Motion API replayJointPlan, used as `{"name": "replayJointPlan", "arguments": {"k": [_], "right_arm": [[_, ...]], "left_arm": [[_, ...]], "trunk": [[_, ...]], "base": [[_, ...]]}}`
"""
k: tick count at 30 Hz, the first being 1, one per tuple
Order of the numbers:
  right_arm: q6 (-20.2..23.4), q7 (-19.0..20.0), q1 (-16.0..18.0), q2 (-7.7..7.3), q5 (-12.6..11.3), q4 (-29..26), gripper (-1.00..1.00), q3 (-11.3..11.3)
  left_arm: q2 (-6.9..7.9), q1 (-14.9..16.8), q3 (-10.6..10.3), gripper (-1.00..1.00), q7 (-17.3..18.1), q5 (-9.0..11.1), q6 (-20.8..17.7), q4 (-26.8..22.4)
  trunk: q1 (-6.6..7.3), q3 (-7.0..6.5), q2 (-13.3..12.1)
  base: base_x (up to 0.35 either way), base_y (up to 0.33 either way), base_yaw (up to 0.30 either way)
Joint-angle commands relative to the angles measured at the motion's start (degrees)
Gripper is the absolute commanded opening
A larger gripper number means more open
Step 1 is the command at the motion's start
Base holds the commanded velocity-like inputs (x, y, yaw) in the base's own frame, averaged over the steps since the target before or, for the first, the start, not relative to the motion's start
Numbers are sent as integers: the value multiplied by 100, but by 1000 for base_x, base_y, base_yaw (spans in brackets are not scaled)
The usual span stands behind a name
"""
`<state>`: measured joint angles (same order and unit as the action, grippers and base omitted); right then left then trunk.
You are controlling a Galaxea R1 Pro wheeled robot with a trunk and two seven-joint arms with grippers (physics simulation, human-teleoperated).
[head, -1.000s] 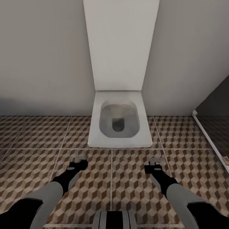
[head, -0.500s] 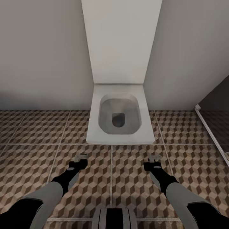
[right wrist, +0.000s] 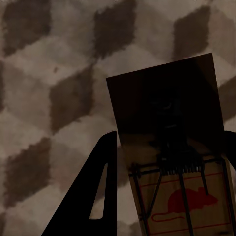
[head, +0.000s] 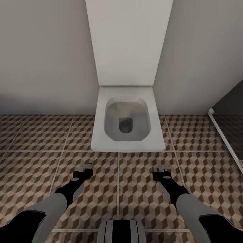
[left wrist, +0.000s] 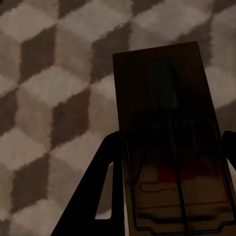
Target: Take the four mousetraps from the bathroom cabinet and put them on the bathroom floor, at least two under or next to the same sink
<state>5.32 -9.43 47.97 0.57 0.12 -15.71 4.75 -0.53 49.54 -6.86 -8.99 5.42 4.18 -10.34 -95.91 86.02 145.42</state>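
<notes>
Both arms reach forward low over the bathroom floor [head: 40, 135], with its brown and beige cube-pattern tiles. My left gripper [head: 86, 167] is shut on a mousetrap [left wrist: 164, 113], a dark-brown board with a wire bar and red print, held flat between the black fingers [left wrist: 98, 191] above the tiles. My right gripper [head: 163, 167] is shut on a second mousetrap [right wrist: 164, 113], which bears a red mouse drawing, held between its fingers [right wrist: 93, 191]. The sink and the cabinet are out of view.
A white toilet [head: 98, 135] stands straight ahead against the grey wall, its lid [head: 128, 40] raised. A dark panel with a white frame [head: 223, 135] runs along the right side. Open tiled floor lies left of the toilet and around the arms.
The whole view has crept forward: the toilet looks slightly larger and higher in the picture. Both arms keep the same pose and still hold their mousetraps.
</notes>
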Motion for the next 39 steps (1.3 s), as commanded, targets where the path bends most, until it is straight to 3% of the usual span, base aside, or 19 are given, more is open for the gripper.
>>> {"name": "replayJointPlan", "arguments": {"k": [1, 14, 26, 36, 39], "right_arm": [[40, -15, 1, -3, -12, -11, -100, 44], [33, -15, 43, -19, -22, -20, -100, 43], [34, -16, 63, -20, -51, -20, -100, 44], [32, -15, 63, -16, -49, -20, -100, 42], [31, -15, 63, -16, -50, -20, -100, 43]], "left_arm": [[1, 3, -52, -100, -41, 46, 20, 6], [-32, 3, -67, -100, -451, 0, 24, -93], [-52, 3, -65, -100, -514, -14, 37, -26], [-45, 3, -62, -100, -516, -2, 47, -16], [-44, 3, -61, -100, -516, 6, 47, -19]], "trunk": [[1, 3, 1], [1, 3, 1], [1, 3, 1], [-25, 225, 15], [-25, 225, 15]], "base": [[0, 0, 0], [0, 0, 0], [0, 0, 0], [0, 0, 0], [0, 0, 0]]}}
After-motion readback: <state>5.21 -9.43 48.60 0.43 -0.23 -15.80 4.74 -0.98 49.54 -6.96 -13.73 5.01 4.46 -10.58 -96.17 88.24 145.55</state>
